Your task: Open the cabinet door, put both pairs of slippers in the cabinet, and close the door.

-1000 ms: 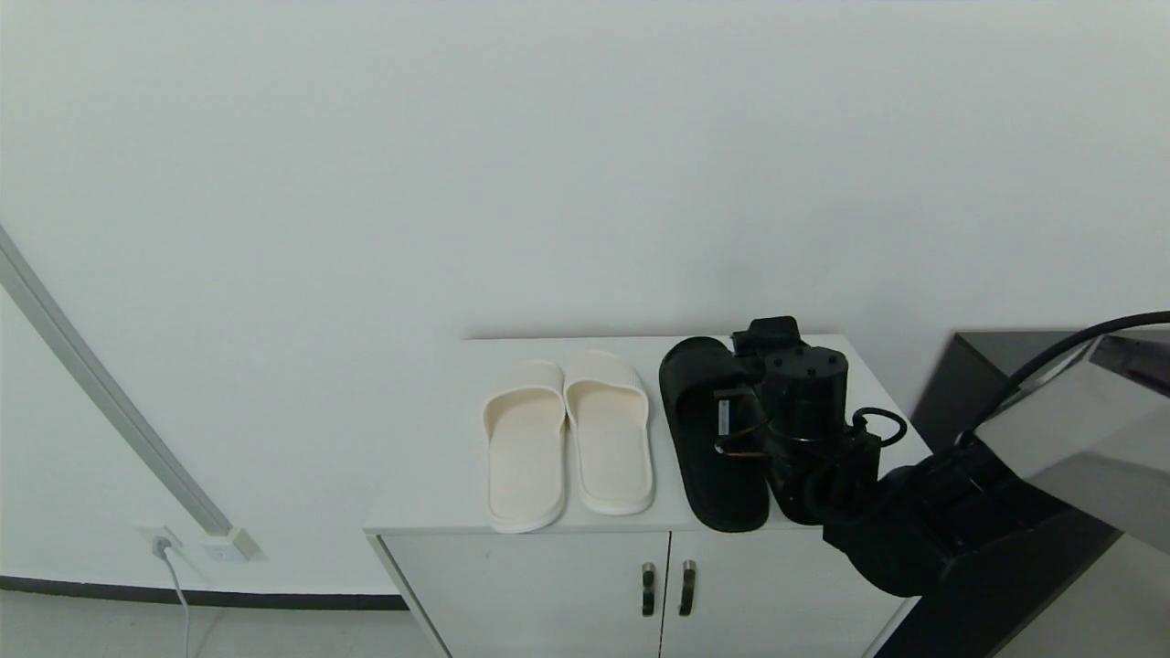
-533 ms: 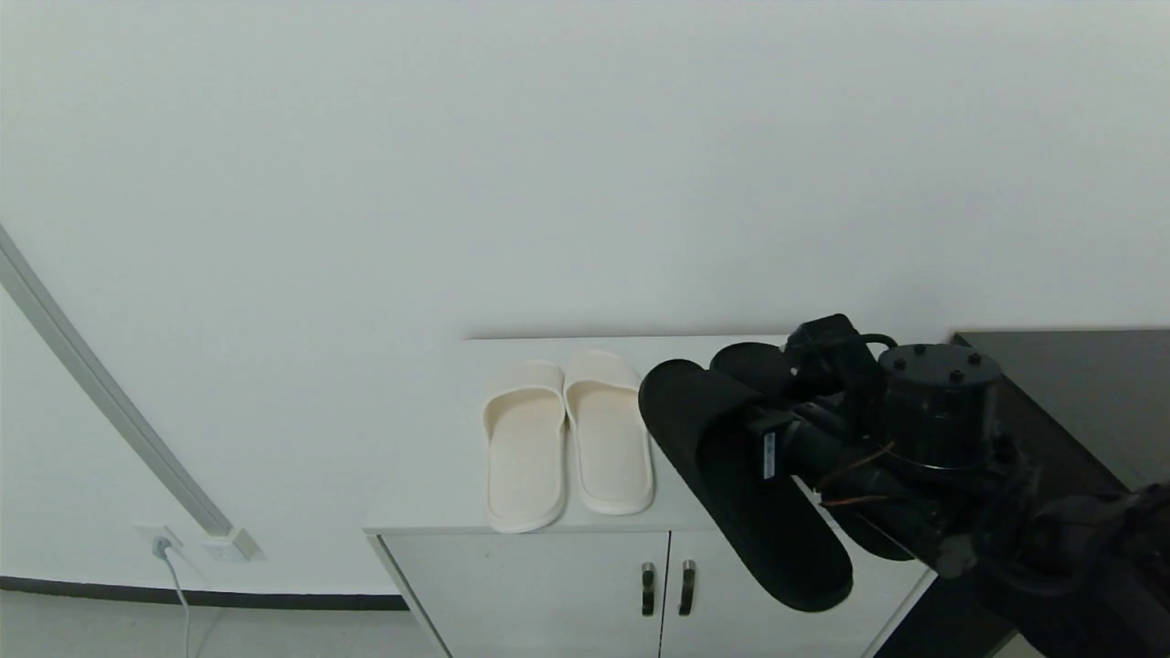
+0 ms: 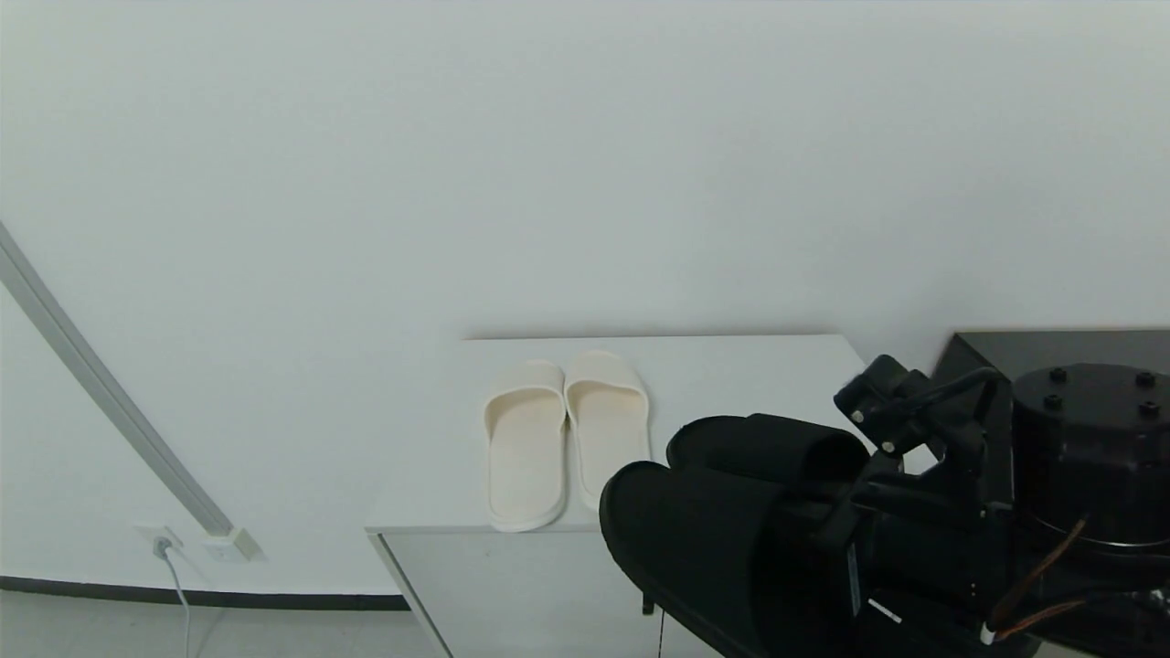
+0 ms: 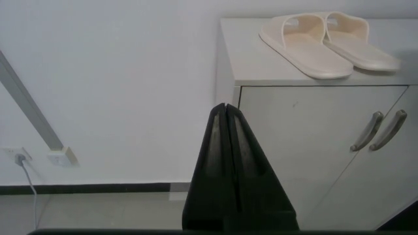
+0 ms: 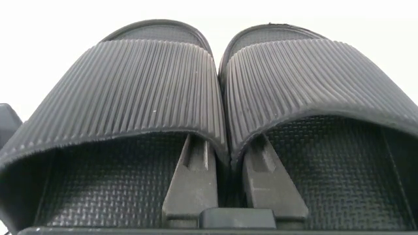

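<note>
Your right claw [image 5: 225, 163] pinches the black slippers [image 3: 722, 530] together, held up in front of the cabinet [image 3: 731, 366]; the white slippers [image 3: 567, 439] lie on its top. Your left claw [image 4: 226, 114] is closed, empty.

1. Our right arm [image 3: 1079, 457] comes in from the right side of the head view, with its dark round wrist housing uppermost and the gripper pointing leftward.
2. Our right gripper [image 5: 226, 147] has one finger [image 5: 189, 179] pushed in under each strap of the black slippers [image 5: 157, 78]. The jaws are clamped on the two inner sides that lie between the fingers.
3. Our left gripper [image 4: 226, 114] has its two long black fingers pressed flat against each other, with nothing between them.
</note>
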